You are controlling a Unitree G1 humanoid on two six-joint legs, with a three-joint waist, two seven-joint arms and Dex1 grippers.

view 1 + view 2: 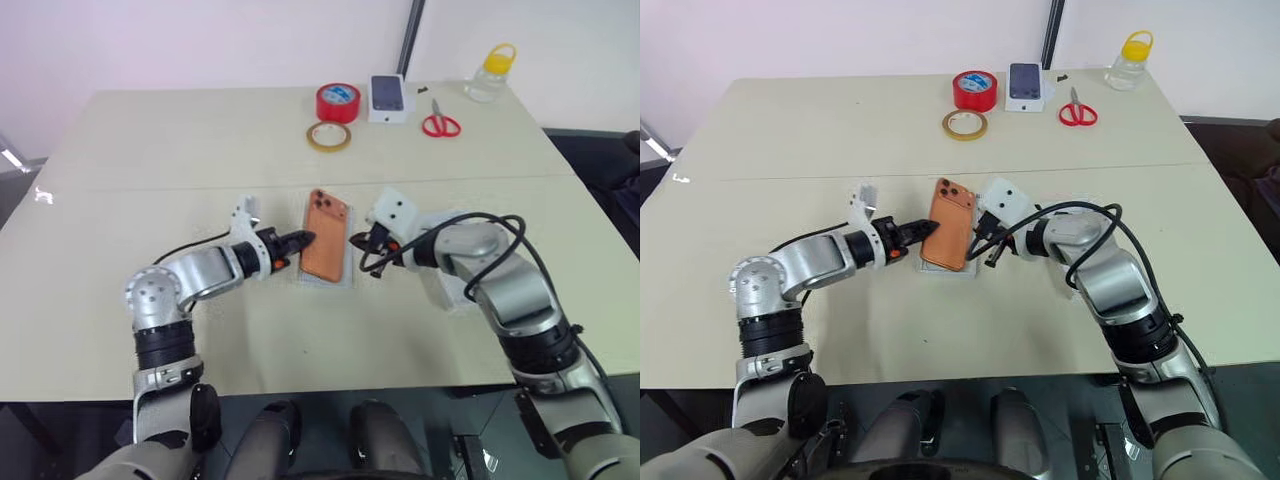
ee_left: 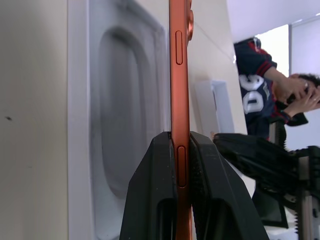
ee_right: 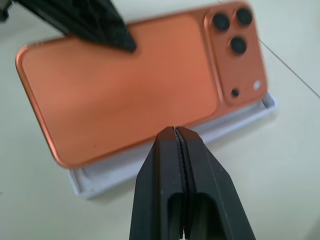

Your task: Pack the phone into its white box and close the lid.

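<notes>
One item held: slim orange smartphone [image 1: 948,236], back up, camera block away from robot.
Position: just above shallow white cardboard tray [image 3: 172,150] on table.
Left gripper [image 2: 183,155]: clamped on smartphone's left long edge.
Right gripper [image 3: 178,137]: pressed together, empty, just beside smartphone's right edge.

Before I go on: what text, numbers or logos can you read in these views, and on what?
"96", or close to it: white digits on the dark jersey of the person in the left wrist view; partly creased, so uncertain.
Small white box picturing a dark phone: any print too small to read.
Slim orange smartphone: no logo or text visible on its back.
</notes>
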